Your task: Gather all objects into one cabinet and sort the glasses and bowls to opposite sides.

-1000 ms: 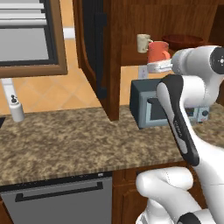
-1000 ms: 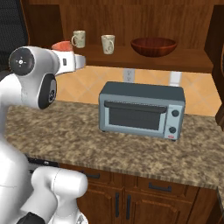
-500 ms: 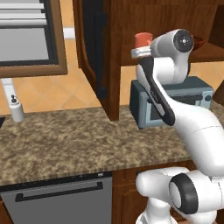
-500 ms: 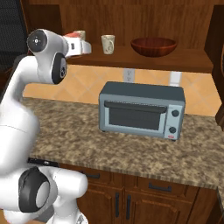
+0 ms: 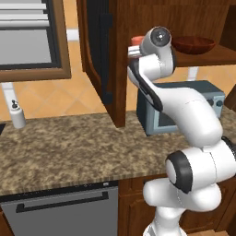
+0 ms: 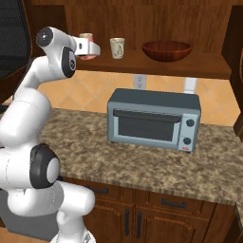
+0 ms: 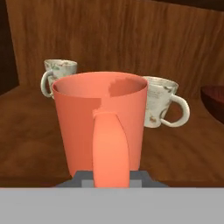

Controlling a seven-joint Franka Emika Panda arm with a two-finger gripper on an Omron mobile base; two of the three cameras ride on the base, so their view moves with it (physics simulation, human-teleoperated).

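At the left end of the cabinet (image 6: 209, 61) shelf, the tool (image 6: 90, 47) carried the coral-orange mug (image 7: 101, 124), handle turned toward the hand camera; its fingers were hidden behind the mug, so how far it was closed could not be told, though the mug filling the hand view suggested a grip. Two cream mugs showed behind it in the hand view, one (image 7: 59, 76) to the left, one (image 7: 162, 103) to the right; the right base view showed a cream mug (image 6: 117, 47) on the shelf and the bowl (image 6: 167, 50) toward the shelf's right end. The step in hand looked like setting the orange mug down beside the cream ones. Next would come lowering it onto bare shelf without knocking its neighbours, then letting go. Compared with half a second before, the arm had swung its wrist further toward the shelf's left end, carrying the mug with it.
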